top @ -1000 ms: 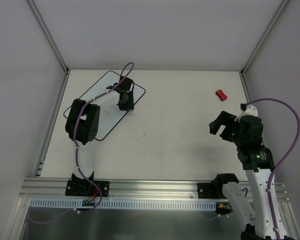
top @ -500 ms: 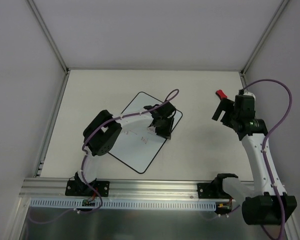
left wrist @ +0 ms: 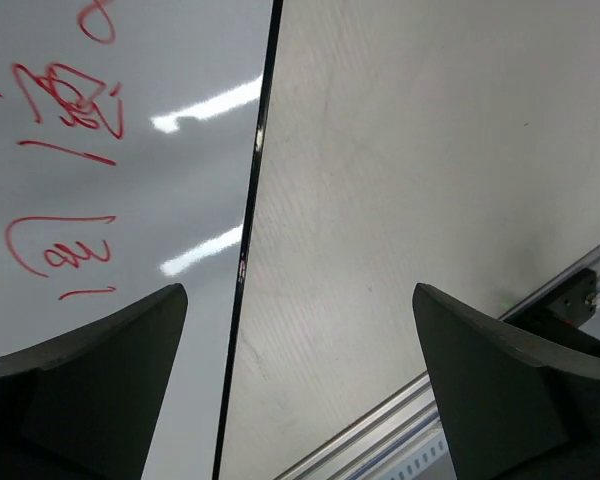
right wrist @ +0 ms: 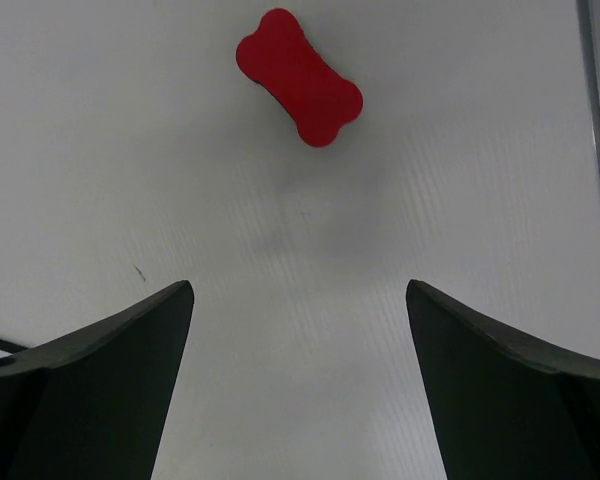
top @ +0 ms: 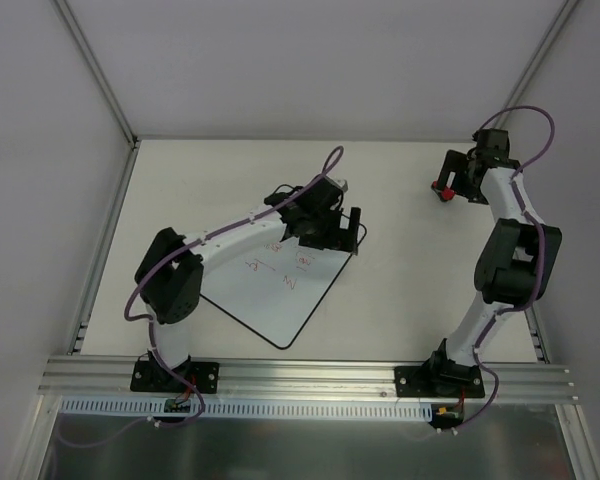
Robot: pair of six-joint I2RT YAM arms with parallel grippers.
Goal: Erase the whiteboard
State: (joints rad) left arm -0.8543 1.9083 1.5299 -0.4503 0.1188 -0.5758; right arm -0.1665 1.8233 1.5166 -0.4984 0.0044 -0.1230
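Red eraser (right wrist: 300, 90) is not yet grasped; right gripper (right wrist: 298, 290) is held near it, jaws spread wide, empty. Descent and closure are needed.

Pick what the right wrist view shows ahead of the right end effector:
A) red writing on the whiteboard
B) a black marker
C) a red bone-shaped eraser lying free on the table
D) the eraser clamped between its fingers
C: the red eraser lies on the table beyond the open right end effector, untouched.

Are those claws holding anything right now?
Nothing. The left gripper is open over the whiteboard edge; the right gripper is open near the eraser.
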